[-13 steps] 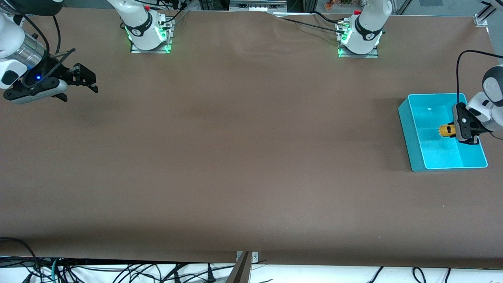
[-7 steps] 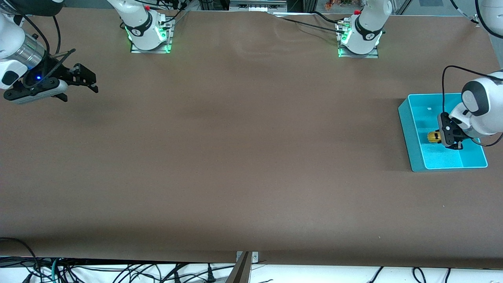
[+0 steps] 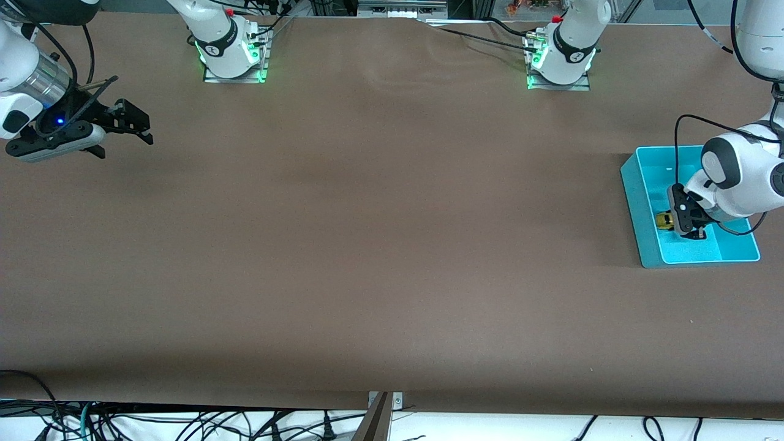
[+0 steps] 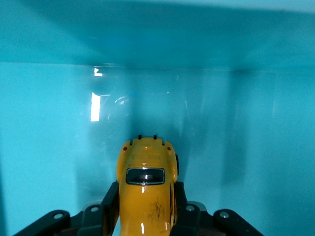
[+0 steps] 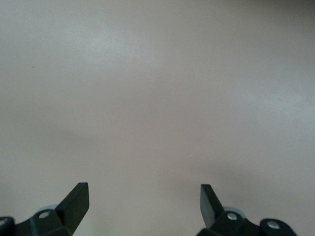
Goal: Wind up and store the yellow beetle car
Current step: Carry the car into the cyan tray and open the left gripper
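Observation:
The yellow beetle car (image 3: 663,220) is pinched by its sides in my left gripper (image 3: 675,222), low inside the turquoise bin (image 3: 636,202) at the left arm's end of the table. In the left wrist view the yellow beetle car (image 4: 146,182) sits between the black fingers (image 4: 112,196), its dark window up, over the bin's floor (image 4: 231,128); most of its wheels are hidden. My left gripper (image 4: 145,192) is shut on it. My right gripper (image 3: 125,136) hovers open over bare table at the right arm's end. The right wrist view shows that gripper (image 5: 142,191) with nothing in it.
The brown table mat (image 3: 380,233) stretches between the two arms. Both arm bases (image 3: 233,55) stand along the table edge farthest from the front camera. Cables (image 3: 184,422) hang below the edge nearest to that camera.
My left gripper has carried the car lower into the bin and toward its wall on the table's middle side. The right arm has not moved.

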### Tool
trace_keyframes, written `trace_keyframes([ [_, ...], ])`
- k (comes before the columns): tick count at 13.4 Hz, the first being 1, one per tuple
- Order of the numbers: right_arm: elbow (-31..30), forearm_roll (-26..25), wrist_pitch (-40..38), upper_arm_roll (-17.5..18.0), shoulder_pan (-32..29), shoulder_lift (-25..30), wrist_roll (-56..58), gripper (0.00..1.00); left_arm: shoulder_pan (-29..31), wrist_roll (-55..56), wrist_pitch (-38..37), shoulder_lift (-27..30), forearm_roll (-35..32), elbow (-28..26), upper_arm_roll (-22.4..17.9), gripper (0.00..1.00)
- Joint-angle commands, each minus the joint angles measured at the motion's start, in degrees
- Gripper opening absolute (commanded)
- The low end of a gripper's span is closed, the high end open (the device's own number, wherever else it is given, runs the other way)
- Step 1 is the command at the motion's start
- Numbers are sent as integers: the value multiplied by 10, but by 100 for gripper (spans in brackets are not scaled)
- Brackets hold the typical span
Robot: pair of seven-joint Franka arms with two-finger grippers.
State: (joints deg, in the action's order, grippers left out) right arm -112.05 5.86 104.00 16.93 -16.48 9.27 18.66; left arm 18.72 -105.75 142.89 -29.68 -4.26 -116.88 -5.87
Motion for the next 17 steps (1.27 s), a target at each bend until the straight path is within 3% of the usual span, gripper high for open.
trace_keyframes([
  [1,6,-9,-6,-1,2,-3,-6,100,-4,-10,25,-23,26,-1,0,30],
  [3,7,-16,-7,-1,1,-3,-6,100,-4,-12,25,-24,37,-1,0,45],
  [4,7,-16,-7,-1,2,-3,-6,100,-4,-13,25,-21,37,0,0,58],
  [5,7,-16,-7,-1,2,-3,-6,100,-4,-13,24,-19,37,2,0,74],
  [6,7,-16,-7,-1,2,-3,-6,100,-4,-13,24,-16,37,3,1,100],
  [8,7,-16,-7,-1,1,-3,-6,100,-6,-12,16,1,37,5,4,100],
  [12,8,-38,-6,-1,2,-3,-6,100,-17,-1,-67,65,39,23,5,100],
  [17,10,-38,-7,-1,2,-4,-6,100,-25,70,-157,145,98,40,29,100],
])
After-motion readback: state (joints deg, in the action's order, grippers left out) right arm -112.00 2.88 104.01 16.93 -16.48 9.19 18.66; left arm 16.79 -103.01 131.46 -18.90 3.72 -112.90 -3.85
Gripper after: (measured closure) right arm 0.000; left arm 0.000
